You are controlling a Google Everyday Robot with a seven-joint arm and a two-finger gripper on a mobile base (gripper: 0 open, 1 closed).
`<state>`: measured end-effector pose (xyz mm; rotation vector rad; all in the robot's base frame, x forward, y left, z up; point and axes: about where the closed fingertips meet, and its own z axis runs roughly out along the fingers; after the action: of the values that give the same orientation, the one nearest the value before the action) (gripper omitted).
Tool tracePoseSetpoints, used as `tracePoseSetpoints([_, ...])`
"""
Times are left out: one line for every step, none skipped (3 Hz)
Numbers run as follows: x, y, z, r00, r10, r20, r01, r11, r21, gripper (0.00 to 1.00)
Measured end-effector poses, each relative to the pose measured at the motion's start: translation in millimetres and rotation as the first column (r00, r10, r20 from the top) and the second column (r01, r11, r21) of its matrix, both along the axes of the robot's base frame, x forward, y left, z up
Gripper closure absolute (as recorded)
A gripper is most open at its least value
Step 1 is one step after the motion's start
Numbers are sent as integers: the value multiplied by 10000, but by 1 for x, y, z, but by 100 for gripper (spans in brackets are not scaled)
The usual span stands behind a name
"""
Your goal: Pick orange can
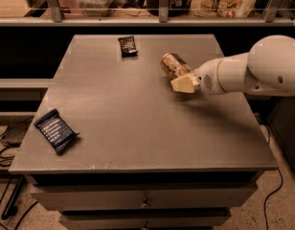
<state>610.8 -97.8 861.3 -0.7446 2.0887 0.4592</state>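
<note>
The orange can (173, 64) is a shiny copper-orange can with whitish markings, tilted on its side at the right of the grey table (138, 128). My gripper (180, 78) reaches in from the right on a white arm (253, 71). It is shut on the can's lower end, and one cream finger (185, 84) shows under the can. The can looks held slightly above the tabletop. The other finger is hidden behind the can.
A dark snack packet (128, 45) lies at the table's far middle. A dark blue packet (56, 130) lies near the front left corner. A shelf with a rail (162, 18) and several items runs behind the table. Drawers (145, 202) sit below, and cables (4, 152) lie on the floor at left.
</note>
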Motion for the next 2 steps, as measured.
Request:
tracePoseSetpoints([11,-6,40,9953,819,520,-802,9961,-356,100])
tracePoseSetpoints([11,-5,77,9897,1136,867,-1106,9931,-379,100])
